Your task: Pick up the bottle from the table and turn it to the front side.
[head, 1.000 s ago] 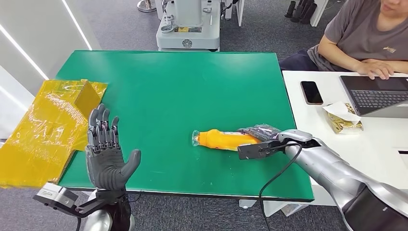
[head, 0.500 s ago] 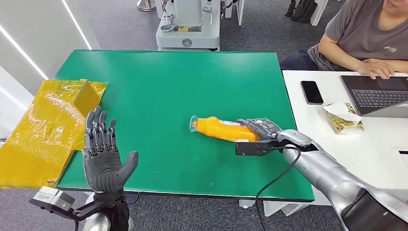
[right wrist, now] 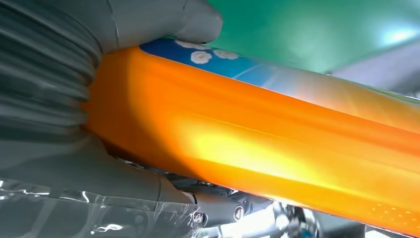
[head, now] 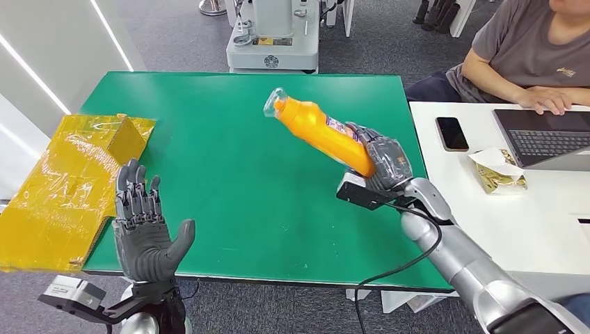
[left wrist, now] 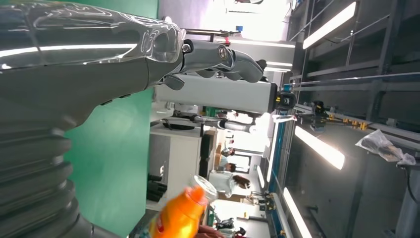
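An orange bottle (head: 320, 131) with a clear cap hangs tilted above the green table (head: 229, 139), its cap end pointing up and to the far left. My right hand (head: 381, 161) grips its lower end. Close up, the orange body (right wrist: 257, 148) with a blue label strip runs through my right hand (right wrist: 74, 124). The bottle's cap end (left wrist: 185, 213) also appears past my left hand (left wrist: 74, 89). My left hand (head: 146, 226) is raised at the table's near left edge, palm facing me, fingers spread, holding nothing.
A yellow plastic-wrapped box (head: 69, 181) lies at the table's left edge. To the right stands a white desk (head: 487, 209) with a phone (head: 451, 133), a snack packet (head: 497, 170) and a laptop (head: 543, 136), where a person (head: 522, 49) sits typing. A grey machine base (head: 273, 35) stands behind the table.
My right hand has lifted the bottle off the table and swung it up and toward the far side, tilting its cap end upward. My left hand has sunk slightly.
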Controlling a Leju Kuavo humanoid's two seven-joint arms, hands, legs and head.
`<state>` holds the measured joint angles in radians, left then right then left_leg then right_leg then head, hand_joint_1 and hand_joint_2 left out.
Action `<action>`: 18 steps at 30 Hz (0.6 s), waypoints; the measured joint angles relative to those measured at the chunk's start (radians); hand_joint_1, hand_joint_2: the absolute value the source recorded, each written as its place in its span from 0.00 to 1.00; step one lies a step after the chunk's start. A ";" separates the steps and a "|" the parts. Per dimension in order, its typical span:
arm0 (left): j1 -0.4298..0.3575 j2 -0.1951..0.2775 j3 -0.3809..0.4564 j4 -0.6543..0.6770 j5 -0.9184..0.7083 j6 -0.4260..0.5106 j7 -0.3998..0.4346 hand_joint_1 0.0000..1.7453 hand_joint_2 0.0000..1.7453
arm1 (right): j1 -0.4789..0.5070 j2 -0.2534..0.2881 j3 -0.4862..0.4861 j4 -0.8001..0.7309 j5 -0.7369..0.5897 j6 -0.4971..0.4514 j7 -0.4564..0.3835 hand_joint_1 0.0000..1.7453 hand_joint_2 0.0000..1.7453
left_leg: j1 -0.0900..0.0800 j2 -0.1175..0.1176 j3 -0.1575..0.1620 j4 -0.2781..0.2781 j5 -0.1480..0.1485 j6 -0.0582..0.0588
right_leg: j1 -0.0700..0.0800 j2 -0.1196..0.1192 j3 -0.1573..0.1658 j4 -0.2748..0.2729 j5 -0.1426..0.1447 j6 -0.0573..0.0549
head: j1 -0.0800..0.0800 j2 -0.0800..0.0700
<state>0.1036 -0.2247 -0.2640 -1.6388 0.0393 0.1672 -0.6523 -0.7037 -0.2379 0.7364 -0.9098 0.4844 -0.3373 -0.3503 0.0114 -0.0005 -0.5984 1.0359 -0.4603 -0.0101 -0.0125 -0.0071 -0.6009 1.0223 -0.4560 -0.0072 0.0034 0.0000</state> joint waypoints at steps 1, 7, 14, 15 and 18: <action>0.000 -0.001 0.000 0.000 0.000 0.002 0.000 0.00 1.00 | 0.018 0.001 -0.016 -0.024 0.007 -0.020 -0.002 1.00 1.00 | 0.000 0.000 0.000 0.000 0.000 0.000 | 0.000 0.000 0.000 0.000 0.000 0.000 | 0.000 0.000; -0.008 -0.002 0.000 0.003 -0.003 0.017 0.003 0.00 1.00 | 0.110 0.016 -0.089 -0.152 0.094 -0.174 -0.081 1.00 1.00 | 0.000 0.001 0.000 0.000 -0.001 0.000 | 0.000 0.001 -0.001 0.000 0.000 0.000 | 0.000 0.000; -0.029 -0.002 -0.001 0.021 0.001 0.027 0.005 0.00 1.00 | 0.155 0.039 -0.099 -0.223 0.101 -0.226 -0.123 1.00 1.00 | 0.000 0.001 0.000 0.000 -0.001 0.000 | 0.000 0.001 -0.001 0.000 0.000 0.000 | 0.000 0.000; -0.033 -0.002 -0.001 0.025 0.002 0.029 0.006 0.00 1.00 | 0.160 0.045 -0.099 -0.230 0.102 -0.240 -0.131 1.00 1.00 | 0.000 0.001 0.000 0.000 -0.001 0.000 | 0.000 0.001 -0.001 0.000 0.000 0.000 | 0.000 0.000; -0.042 -0.002 -0.001 0.036 0.003 0.033 0.006 0.00 1.00 | 0.172 0.063 -0.098 -0.246 0.103 -0.262 -0.142 1.00 1.00 | 0.000 0.001 0.000 0.000 -0.001 0.000 | 0.000 0.001 -0.002 0.000 0.000 0.000 | 0.000 0.000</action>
<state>0.0620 -0.2264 -0.2654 -1.6029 0.0423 0.1998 -0.6462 -0.5317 -0.1750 0.6383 -1.1557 0.5873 -0.5995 -0.4920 0.0115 0.0006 -0.5988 1.0357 -0.4609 -0.0100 -0.0124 -0.0059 -0.6024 1.0224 -0.4562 -0.0072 0.0033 0.0000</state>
